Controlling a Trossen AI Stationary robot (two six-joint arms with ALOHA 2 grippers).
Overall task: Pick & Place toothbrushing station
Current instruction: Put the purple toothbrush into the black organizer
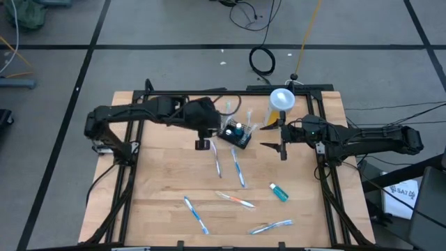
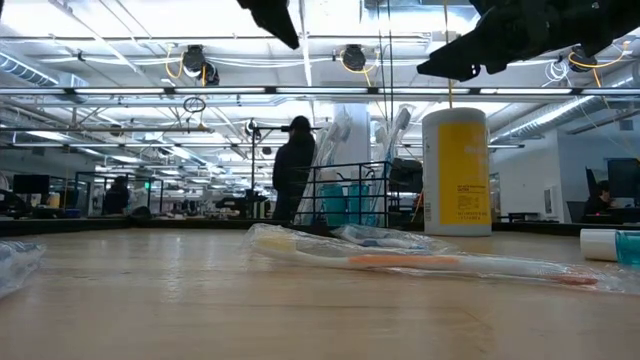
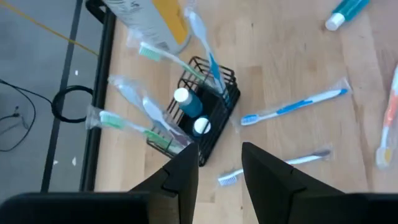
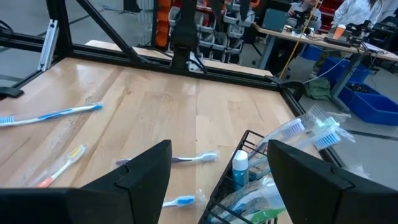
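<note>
Left pincer [image 1: 203,144], fingers apart and empty, hovers at the caddy's [image 1: 237,134] 9 o'clock; right pincer [image 1: 282,149], wide apart, waits at 3; judgement: grip a loose brush [image 1: 217,162] mid-handle.

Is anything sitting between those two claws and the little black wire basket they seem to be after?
Nothing visible stands in the way. The left gripper hangs open high to the left of the black basket, and the right gripper is open beside it. The tall yellow-and-white container stands close to the right gripper's fingers.

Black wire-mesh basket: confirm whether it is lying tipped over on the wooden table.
No, the black wire-mesh basket stands upright, toothbrushes and tubes sticking up out of it.
</note>
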